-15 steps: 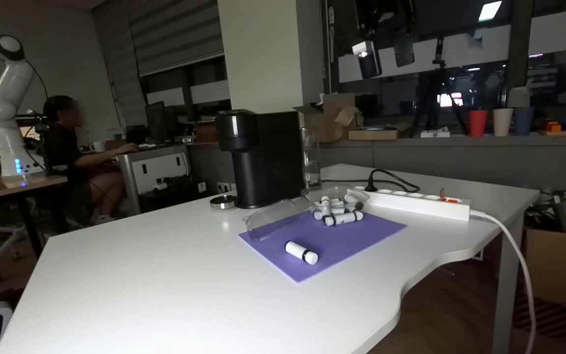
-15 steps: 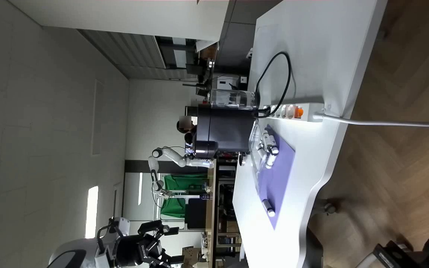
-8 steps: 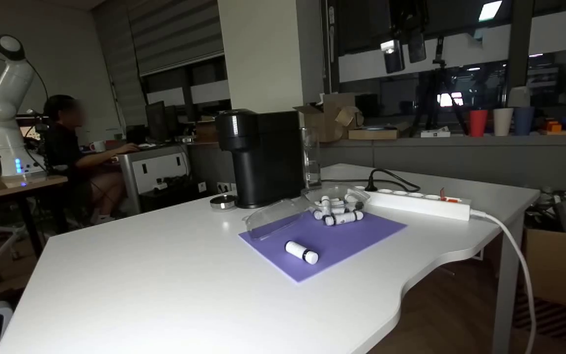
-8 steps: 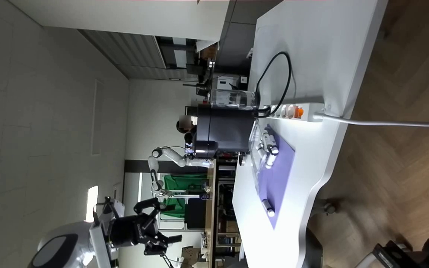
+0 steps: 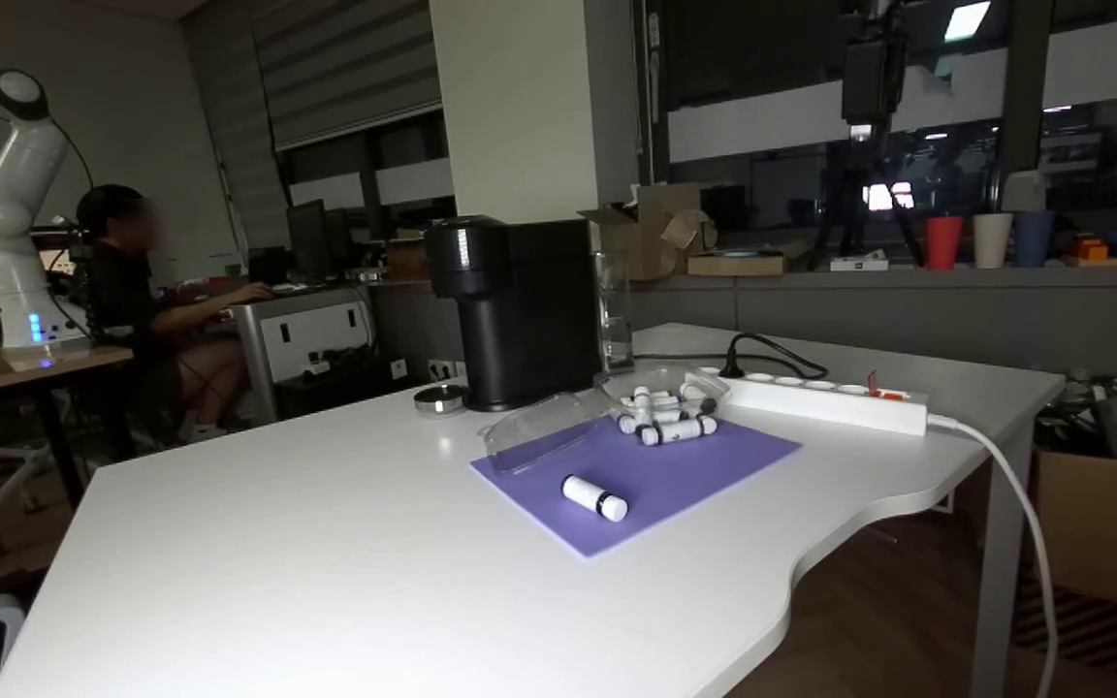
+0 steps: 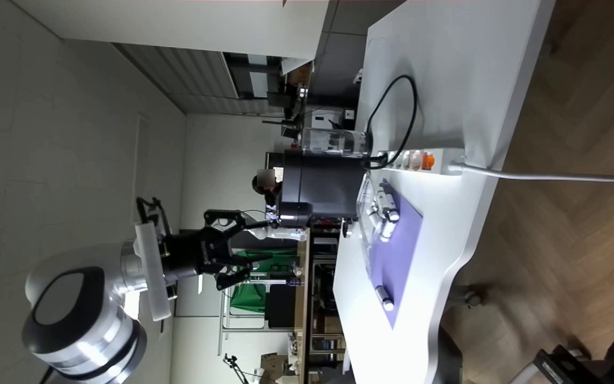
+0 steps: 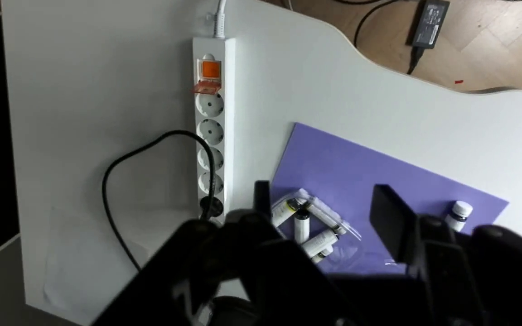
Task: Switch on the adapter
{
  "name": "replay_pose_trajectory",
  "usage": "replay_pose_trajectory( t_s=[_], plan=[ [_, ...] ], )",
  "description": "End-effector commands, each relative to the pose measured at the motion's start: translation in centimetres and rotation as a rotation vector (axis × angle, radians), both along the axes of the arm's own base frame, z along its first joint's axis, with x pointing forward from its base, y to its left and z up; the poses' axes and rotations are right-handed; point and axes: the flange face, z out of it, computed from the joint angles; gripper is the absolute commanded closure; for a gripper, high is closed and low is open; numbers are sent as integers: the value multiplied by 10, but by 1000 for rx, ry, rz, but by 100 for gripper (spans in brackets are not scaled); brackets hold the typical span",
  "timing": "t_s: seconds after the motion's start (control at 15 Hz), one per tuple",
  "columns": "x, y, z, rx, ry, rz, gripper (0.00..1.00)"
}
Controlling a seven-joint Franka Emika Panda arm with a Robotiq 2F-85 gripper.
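The adapter, a long white power strip, lies on the table in both exterior views and in the wrist view. Its orange switch is at the end where the white cable enters. A clear red flap over the switch stands open. A black plug sits in the socket at the far end. My gripper is open and empty, with its fingers apart over the purple mat. It is high above the table in both exterior views, apart from the adapter.
A tall black machine stands beside the purple mat. Several small white cylinders lie in and around a clear plastic container. A single cylinder lies near the mat's corner. A black cable loops beside the adapter.
The arm has moved, carrying the gripper rightward in an exterior view, toward the adapter's side. The gripper has also turned and now shows edge-on there. The objects on the table have not moved.
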Motion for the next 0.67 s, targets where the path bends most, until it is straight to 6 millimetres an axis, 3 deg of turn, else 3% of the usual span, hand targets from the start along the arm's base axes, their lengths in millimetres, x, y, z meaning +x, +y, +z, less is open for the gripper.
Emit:
replay_pose_trajectory(
  t_s=[0.0,0.27,0.47,0.53,0.6],
  plan=[
    [29,-37,-12,21,7,-33,69],
    [45,-77,-33,68,27,-125,97],
    [51,-103,-52,100,88,-196,100],
    [39,-87,-48,79,53,-163,99],
    [41,-94,-53,88,72,-182,99]
  ],
)
